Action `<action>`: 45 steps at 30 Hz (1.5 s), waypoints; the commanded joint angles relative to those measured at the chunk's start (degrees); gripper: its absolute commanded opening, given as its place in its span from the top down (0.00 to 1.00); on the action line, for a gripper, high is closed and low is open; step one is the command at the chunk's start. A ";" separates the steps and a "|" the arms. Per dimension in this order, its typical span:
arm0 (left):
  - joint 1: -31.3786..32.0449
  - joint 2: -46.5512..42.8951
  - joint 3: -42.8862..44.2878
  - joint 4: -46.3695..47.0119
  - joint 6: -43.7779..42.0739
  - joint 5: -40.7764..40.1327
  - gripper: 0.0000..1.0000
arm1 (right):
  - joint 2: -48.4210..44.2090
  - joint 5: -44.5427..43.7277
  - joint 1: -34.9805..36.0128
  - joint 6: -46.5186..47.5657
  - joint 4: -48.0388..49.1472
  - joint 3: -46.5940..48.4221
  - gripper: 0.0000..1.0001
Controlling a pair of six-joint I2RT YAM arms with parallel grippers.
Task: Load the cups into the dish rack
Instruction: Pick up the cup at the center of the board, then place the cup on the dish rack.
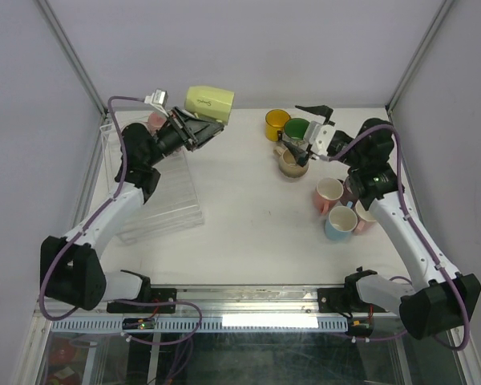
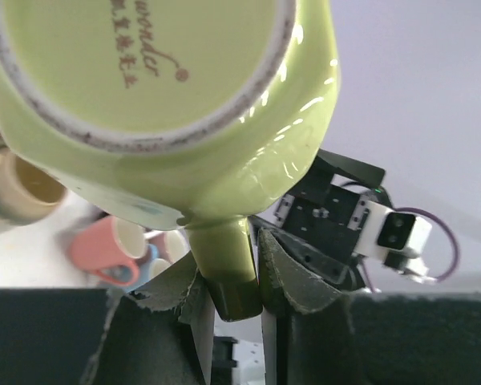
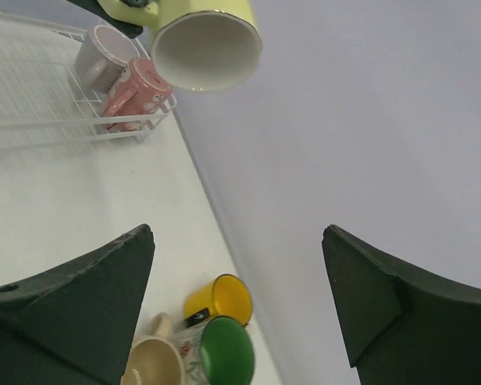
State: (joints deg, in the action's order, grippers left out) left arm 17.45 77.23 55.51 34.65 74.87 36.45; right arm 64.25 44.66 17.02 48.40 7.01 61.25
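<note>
Left hand (image 2: 228, 282): pressed together on the handle of a pale yellow-green cup (image 2: 184, 120), fingers (image 2: 170, 293) pinching it from both sides.

Pale yellow-green cup: raised off the desk (image 1: 240, 228), tipped on its side, base toward the left wrist, mouth facing right. Positioned at the far left of the scene, by the far right corner of the dish rack (image 1: 156, 212).

Dish rack: on the left of the desk, long side running near to far. In its far end, a pink cup (image 3: 136, 92) standing upside down and a mauve cup (image 3: 104, 56) close beside it. Contact between the two not discernible.

Right hand (image 1: 303, 131): spread wide, gripping nothing, poised over the far right group of cups.

Far right group: yellow cup (image 1: 277, 122), green cup (image 1: 297, 128) and beige cup (image 1: 293, 163), close together, mouths up.

Nearer on the right, well apart from the rack: a second cluster, including a pink cup (image 1: 329, 192) and a light blue cup (image 1: 340, 221).
</note>
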 commanded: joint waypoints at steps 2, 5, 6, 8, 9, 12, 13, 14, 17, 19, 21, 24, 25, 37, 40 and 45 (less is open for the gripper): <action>-2.25 -9.86 7.72 -30.36 -22.00 -8.96 1.00 | 1.20 -2.27 -2.22 -17.13 2.77 0.10 0.12; -3.66 -12.59 9.61 -40.58 -27.35 -13.62 1.00 | 2.63 -1.86 -3.74 -20.56 2.95 -0.30 0.11; -4.00 -13.24 10.15 -43.32 -29.50 -15.00 1.00 | 3.11 -1.73 -4.34 -22.04 3.12 -0.39 0.11; -4.30 -13.96 11.50 -47.54 -32.32 -17.39 1.00 | 4.22 -1.29 -5.42 -24.04 3.85 -0.60 0.11; -4.42 -14.03 12.22 -49.49 -33.56 -18.87 1.00 | 4.72 -1.11 -5.87 -24.88 4.03 -0.75 0.11; -4.55 -14.05 13.61 -53.14 -36.17 -21.54 1.00 | 5.70 -0.73 -6.59 -26.16 4.28 -1.40 0.11; -4.66 -14.12 13.73 -53.80 -36.73 -22.27 1.00 | 5.85 -0.65 -6.70 -26.36 4.39 -1.74 0.12; -4.75 -14.20 13.59 -54.16 -37.13 -22.86 1.00 | 5.94 -0.65 -6.76 -26.54 4.40 -2.14 0.11; -5.30 -14.31 13.01 -54.34 -37.36 -24.07 1.00 | 5.78 -0.73 -6.77 -27.05 4.36 -3.22 0.11; -5.99 -14.02 12.60 -54.20 -37.09 -24.23 1.00 | 5.59 -0.91 -6.90 -27.57 4.33 -3.69 0.11; -6.47 -13.84 11.97 -53.73 -36.87 -24.81 1.00 | 5.52 -1.05 -6.95 -27.74 4.05 -4.06 0.11; -7.50 -14.10 10.62 -52.94 -36.60 -26.81 1.00 | 5.31 -1.74 -7.13 -27.75 3.32 -4.46 0.11; -7.78 -14.19 10.06 -52.91 -36.62 -27.74 1.00 | 5.21 -1.91 -7.24 -27.75 3.11 -4.62 0.12; -8.08 -14.13 3.77 -53.03 -40.06 -37.10 1.00 | 4.96 -2.52 -7.79 -28.04 1.97 -6.14 0.11; -8.05 -12.48 3.49 -53.04 -42.22 -38.34 1.00 | 5.35 -2.48 -7.79 -28.78 1.54 -5.98 0.11; -7.94 -9.59 3.21 -53.11 -43.25 -42.27 1.00 | 5.54 -2.47 -7.79 -29.15 1.18 -6.06 0.11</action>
State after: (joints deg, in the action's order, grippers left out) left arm 9.65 66.94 57.47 -25.69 34.85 -1.54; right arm 70.72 42.63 9.56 20.62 7.20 54.83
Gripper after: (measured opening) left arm 0.177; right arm 0.885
